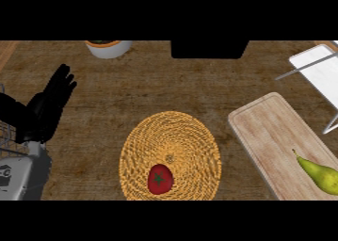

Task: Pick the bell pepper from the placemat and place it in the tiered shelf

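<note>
A red bell pepper [160,179] with a green stem lies on the near part of a round woven placemat [171,141] at the counter's middle. The white tiered shelf [329,70] with grey metal legs stands at the far right. My left hand [47,106] shows at the left, well away from the pepper, fingers straight and pointing up, holding nothing. My right hand does not show in the head view.
A wooden cutting board [276,136] lies to the right of the placemat with a green pear [323,176] on its near end. A wire rack [4,136] sits at the left edge. At the back stand a white pot [108,48] and a black box [209,49].
</note>
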Available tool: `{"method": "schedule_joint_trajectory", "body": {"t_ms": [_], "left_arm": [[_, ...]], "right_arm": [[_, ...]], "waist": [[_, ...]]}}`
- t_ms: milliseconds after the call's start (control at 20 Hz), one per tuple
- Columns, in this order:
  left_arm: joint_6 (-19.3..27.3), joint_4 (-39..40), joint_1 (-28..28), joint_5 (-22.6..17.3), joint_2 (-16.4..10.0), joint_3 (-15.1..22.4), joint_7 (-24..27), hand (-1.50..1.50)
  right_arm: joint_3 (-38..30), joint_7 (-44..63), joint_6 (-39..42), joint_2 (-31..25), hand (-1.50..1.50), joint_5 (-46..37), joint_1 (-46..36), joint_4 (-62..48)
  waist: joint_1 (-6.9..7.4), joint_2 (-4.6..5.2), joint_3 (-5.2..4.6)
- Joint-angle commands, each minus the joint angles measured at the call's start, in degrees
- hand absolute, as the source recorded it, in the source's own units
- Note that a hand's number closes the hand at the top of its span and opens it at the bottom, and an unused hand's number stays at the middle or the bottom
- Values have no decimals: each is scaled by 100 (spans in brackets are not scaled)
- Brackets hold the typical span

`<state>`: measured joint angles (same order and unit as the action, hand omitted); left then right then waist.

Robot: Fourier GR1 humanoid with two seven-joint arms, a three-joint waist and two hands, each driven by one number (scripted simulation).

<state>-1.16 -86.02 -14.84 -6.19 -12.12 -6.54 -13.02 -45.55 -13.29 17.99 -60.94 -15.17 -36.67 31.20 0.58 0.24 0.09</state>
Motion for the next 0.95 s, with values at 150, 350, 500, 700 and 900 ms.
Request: {"method": "schedule_joint_trajectory", "body": {"t_ms": [150,350,500,700,900], "left_arm": [[106,-201,-60,50,58,47,-176,0],[233,-235,188,151,256,152,-41,0],[135,-73,73,75,69,-37,-5,0],[161,-161,-88,59,52,-20,-246,0],[216,-213,121,204,192,124,-19,0]], "right_arm": [[-443,-631,1125,-1141,-150,324,631,-1138],[-800,-774,1915,-1697,-150,658,800,-1618],[-821,-1523,2547,-1735,-150,675,1289,-1680],[-704,-2420,2659,-1594,-150,583,1841,-1421],[-586,-2819,2636,-1677,-150,530,2144,-1208]], "waist": [[-41,9,13],[-57,3,20],[-142,2,31],[-161,-14,27],[-140,-18,30]]}}
